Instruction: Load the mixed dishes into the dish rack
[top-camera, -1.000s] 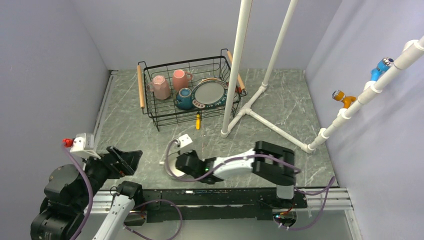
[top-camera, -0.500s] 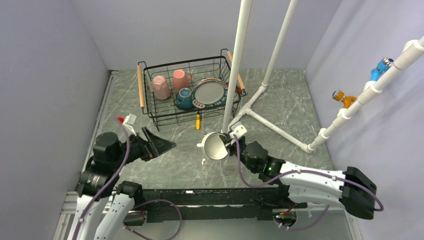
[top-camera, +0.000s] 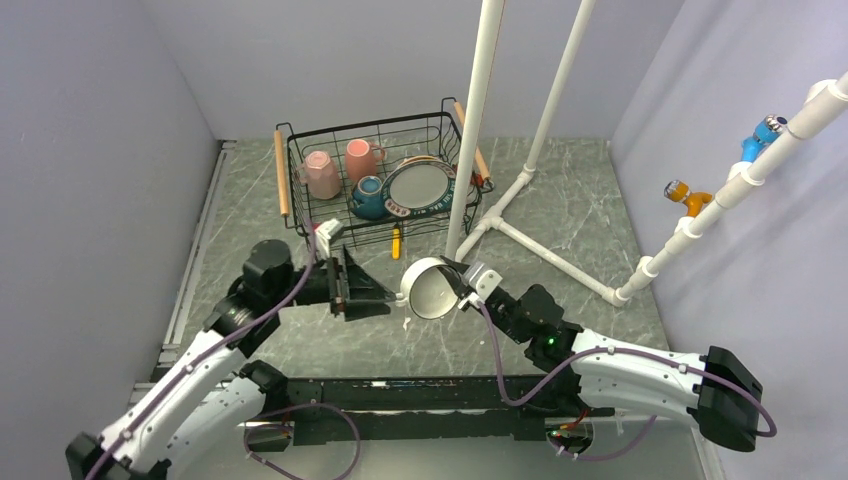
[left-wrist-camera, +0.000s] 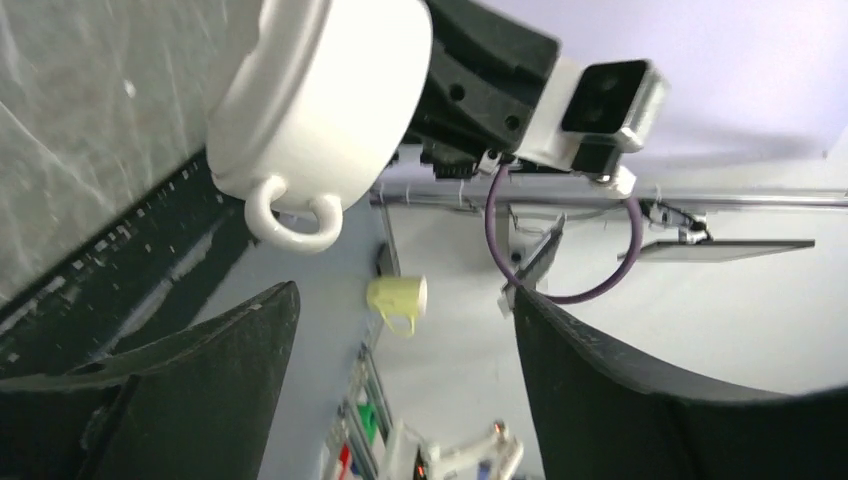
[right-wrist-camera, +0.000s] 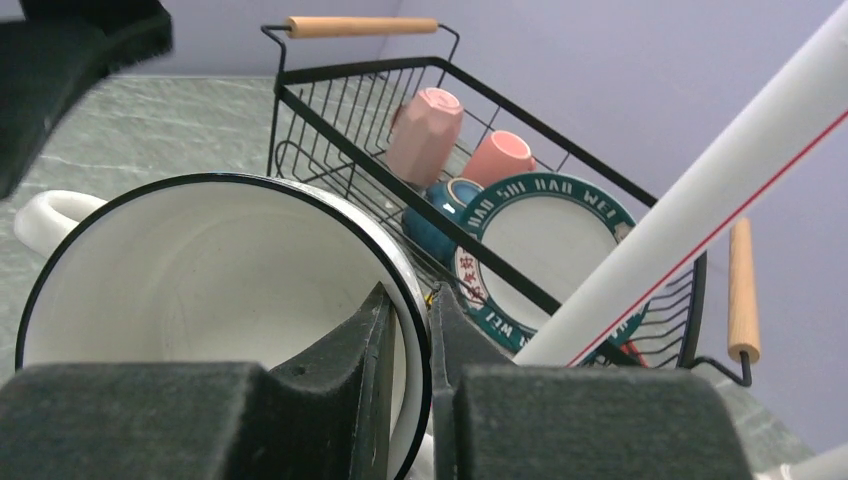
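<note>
My right gripper is shut on the rim of the white handled cup, held tilted above the table in front of the dish rack. One finger is inside the cup and one outside, at the right gripper. My left gripper stands open just left of the cup, pointing at it. In the left wrist view the cup hangs beyond the open left gripper, not between its fingers. The rack holds two pink mugs, the dark-blue bowl and the patterned-rim plate.
A white pipe frame rises right beside the rack's right end, its feet spreading over the table to the right. A small yellow tool lies in front of the rack. The slanted pipe crosses the right wrist view in front of the plate.
My right arm has lifted the cup from the near edge and carried it toward the rack. My left arm has swung in from the near left corner to the cup's side.
</note>
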